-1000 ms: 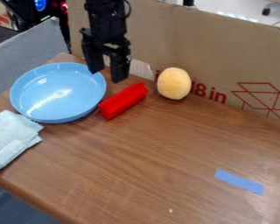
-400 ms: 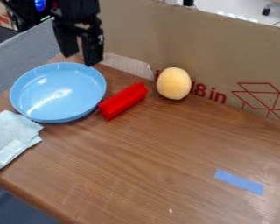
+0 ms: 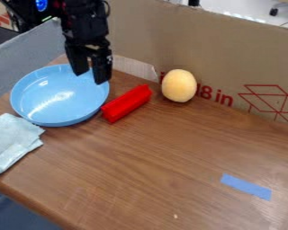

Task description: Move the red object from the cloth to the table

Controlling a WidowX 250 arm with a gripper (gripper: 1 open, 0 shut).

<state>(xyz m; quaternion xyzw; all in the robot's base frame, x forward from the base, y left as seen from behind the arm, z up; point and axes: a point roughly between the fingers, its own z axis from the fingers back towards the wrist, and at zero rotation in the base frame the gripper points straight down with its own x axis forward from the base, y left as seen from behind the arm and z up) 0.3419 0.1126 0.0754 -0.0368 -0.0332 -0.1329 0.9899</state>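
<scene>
The bright red plastic bar (image 3: 127, 101) already lies on the brown wood-grain worktop (image 3: 171, 162), clear of the pale folded cloth (image 3: 8, 141) at lower left, so the spread, empty end effector (image 3: 89, 68) above the round light-blue plate (image 3: 60, 96) should probably simply stay clear.

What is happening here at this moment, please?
One robot arm's gripper hangs over the blue plate with its fingers open, holding nothing. The red object lies on the table beside the plate, not on the cloth. A yellowish ball sits by the cardboard box.
</scene>
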